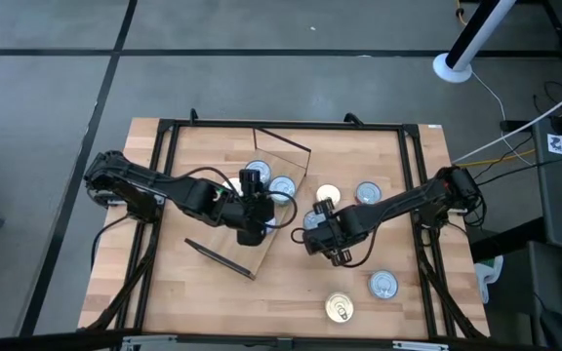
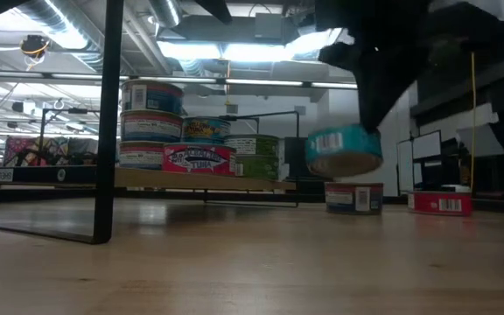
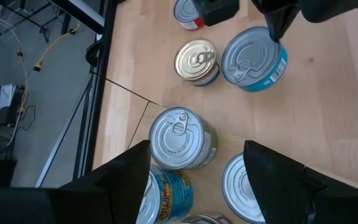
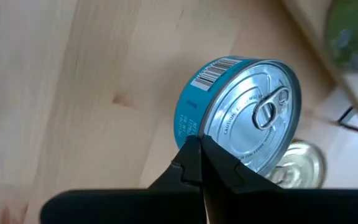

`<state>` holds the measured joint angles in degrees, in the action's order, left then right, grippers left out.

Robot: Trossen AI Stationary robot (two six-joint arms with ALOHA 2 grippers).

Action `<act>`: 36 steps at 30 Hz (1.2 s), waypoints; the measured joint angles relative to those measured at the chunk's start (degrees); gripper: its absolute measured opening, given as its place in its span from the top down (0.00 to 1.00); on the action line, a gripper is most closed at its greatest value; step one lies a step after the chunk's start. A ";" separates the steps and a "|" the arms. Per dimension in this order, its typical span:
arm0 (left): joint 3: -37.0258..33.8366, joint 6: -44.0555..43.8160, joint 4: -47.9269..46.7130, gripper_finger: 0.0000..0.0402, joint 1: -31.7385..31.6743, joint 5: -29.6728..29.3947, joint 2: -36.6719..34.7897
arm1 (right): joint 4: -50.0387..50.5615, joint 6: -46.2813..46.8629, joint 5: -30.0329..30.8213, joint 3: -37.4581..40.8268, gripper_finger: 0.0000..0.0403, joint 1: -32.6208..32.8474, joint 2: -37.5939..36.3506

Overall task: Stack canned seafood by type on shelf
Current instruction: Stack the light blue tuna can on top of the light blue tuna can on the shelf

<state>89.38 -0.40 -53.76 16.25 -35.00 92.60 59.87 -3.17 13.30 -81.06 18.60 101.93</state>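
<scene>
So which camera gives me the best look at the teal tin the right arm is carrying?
The right wrist view: the teal tin is near the middle of it, lid, pull tab and barcode clear, pinched by the right tool. The low view shows its side lifted off the table. The left wrist view shows its lid from above. The high view barely shows it under the arm.

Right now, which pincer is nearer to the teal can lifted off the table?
Right. The right pincer is shut on the rim of the teal can, holding it tilted above the table. The left pincer hangs open over the cans on the shelf, apart from it.
</scene>
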 joint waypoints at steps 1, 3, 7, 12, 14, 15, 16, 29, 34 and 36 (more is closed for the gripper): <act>0.00 0.24 -0.02 0.37 0.00 0.01 -0.22 | 0.61 -0.29 0.08 -0.77 1.00 0.00 0.00; 0.00 0.39 0.00 0.37 0.00 0.00 -0.47 | 1.80 -1.15 0.90 -2.23 1.00 -0.40 -0.08; 0.00 0.42 -0.21 0.37 0.00 -0.06 -1.68 | 2.99 -3.06 1.30 -5.62 1.00 -0.76 -0.09; 0.00 0.41 -0.43 0.37 0.00 -0.22 -4.26 | 3.32 -6.25 4.25 -9.09 1.00 -0.78 -0.09; 0.00 0.41 -0.52 0.37 0.00 -0.22 -5.34 | 3.24 -7.76 5.31 -10.27 1.00 -0.78 -0.09; 0.00 0.41 -0.55 0.37 0.00 -0.22 -5.95 | 3.25 -8.38 6.04 -10.76 1.00 -0.83 -0.09; 0.00 0.41 -0.66 0.37 0.00 -0.20 -6.63 | 3.32 -9.13 6.87 -11.27 1.00 -1.06 -0.09; 0.00 -0.81 -1.34 0.37 0.00 -0.24 -12.69 | -3.54 -22.63 10.62 -13.05 1.00 -6.25 -0.09; 0.00 -0.86 -1.36 0.37 0.00 -0.24 -13.16 | -7.35 -28.23 10.60 -13.05 1.00 -9.12 -0.09; 0.00 -0.85 -1.36 0.37 0.00 -0.24 -13.16 | -8.68 -30.75 10.55 -13.05 1.00 -10.29 -0.09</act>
<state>89.38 -1.26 -55.11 16.25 -35.24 79.44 51.19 -33.92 23.85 -94.11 8.31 101.84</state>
